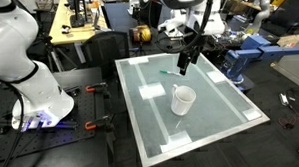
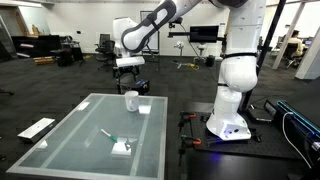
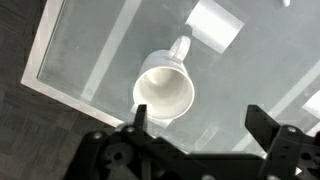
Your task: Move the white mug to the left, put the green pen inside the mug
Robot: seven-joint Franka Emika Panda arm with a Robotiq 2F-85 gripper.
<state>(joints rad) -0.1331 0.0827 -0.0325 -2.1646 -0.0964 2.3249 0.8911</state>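
The arm [image 2: 160, 20] reaches out over the glass counter [image 1: 216, 126], wrist bent so the pincer [image 1: 185, 62] points straight down and hangs above the surface, jaws spread wide and holding nothing. The white mug [image 1: 182, 98] stands near the counter's middle, mouth up, plain, glossy and empty. In the wrist view it sits just beside one fingertip [image 3: 140, 118], its handle turned toward a white tape patch [image 3: 215, 22]. The green pen [image 1: 167, 72] lies flat on the glass, apart from the mug.
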